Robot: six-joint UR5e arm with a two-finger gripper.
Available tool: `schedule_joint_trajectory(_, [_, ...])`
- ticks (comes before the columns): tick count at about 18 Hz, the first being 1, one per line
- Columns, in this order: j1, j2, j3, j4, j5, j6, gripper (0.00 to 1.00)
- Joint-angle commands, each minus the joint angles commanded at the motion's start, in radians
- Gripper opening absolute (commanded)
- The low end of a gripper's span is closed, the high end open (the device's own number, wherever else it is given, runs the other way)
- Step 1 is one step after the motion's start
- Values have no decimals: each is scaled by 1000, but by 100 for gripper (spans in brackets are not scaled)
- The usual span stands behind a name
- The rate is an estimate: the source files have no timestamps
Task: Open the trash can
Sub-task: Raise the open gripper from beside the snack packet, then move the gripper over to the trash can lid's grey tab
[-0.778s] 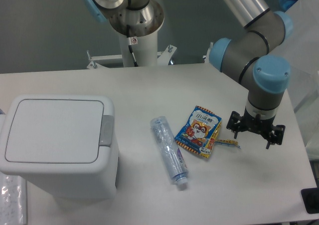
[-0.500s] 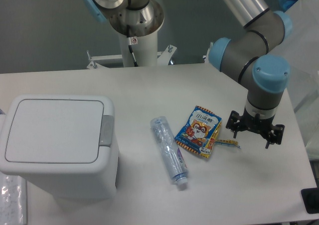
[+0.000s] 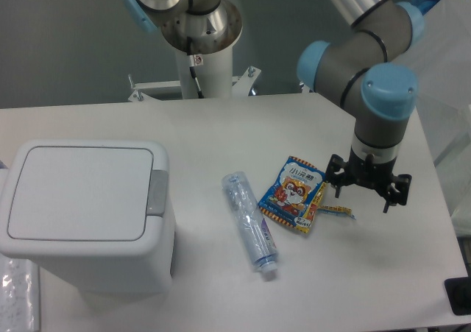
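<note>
White tabletop (image 3: 221,126): at far left sits the trash can (image 3: 85,214), lid shut, grey button (image 3: 157,192) unpressed. Past a tube (image 3: 250,221) and snack packet (image 3: 293,193), the gripper (image 3: 366,192) hangs empty, seemingly spread. It has drifted left since earlier; next it must lower onto the snack packet.

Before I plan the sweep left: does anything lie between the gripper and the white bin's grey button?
Yes. Between the gripper and the boxy white plastic trash can lie a colourful snack packet and a clear plastic bottle, both flat on the white table.
</note>
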Motion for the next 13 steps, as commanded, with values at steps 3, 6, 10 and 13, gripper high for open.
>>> schedule_joint_trajectory(3, [-14,6,0,2,-8,-5,100])
schedule_joint_trajectory(6, [-23,29,-3,-5,-75,-57,100])
schedule_joint_trajectory(10, [-44,78,-3,-9,-204,-213,100])
schedule_joint_trajectory(13, [-87,97,-3,-9,-242,-336,100])
